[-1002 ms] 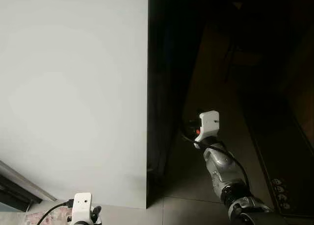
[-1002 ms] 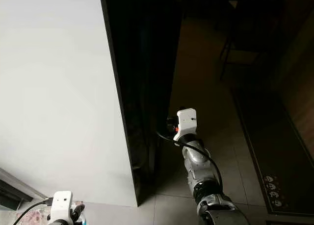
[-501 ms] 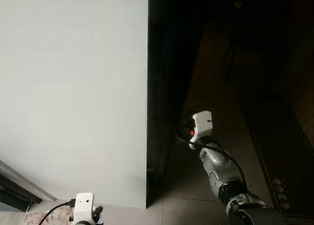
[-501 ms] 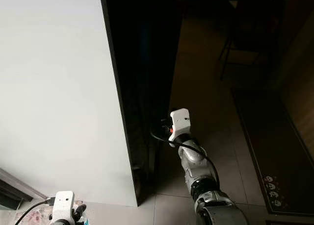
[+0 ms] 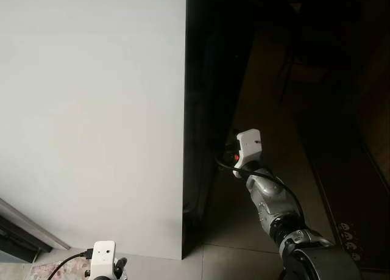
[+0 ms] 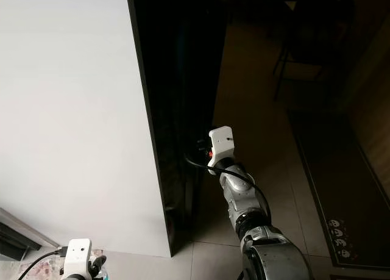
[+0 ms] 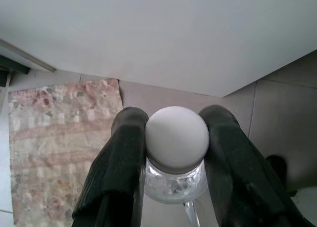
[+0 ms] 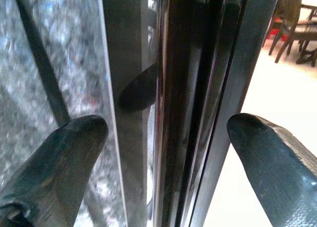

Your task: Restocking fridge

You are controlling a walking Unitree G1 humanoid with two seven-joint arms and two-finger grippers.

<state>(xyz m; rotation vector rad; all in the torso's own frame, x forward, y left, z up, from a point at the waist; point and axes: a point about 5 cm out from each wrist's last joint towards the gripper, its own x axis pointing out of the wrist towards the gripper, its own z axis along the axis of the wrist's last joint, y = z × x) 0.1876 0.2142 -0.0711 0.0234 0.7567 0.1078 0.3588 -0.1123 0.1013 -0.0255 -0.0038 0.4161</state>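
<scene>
Two grippers active: right gripper [image 8: 163, 153], fingers spread wide, straddles the dark vertical edge of the tall white-fronted fridge [image 5: 91, 109]. Left gripper [image 7: 173, 153] is clamped on a clear glass jar with a white ribbed lid [image 7: 177, 138], above a floral patterned rug [image 7: 54, 143].

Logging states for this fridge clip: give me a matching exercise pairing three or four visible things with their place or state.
Things:
1. left gripper
2. right gripper
3. bottle
4. patterned rug

States:
A. lies on the floor below
B. open, fingers either side of the dark fridge door edge
C. white-capped, clear, held
D. shut on something

Pairs: 1-D, 2-B, 3-C, 4-A
</scene>
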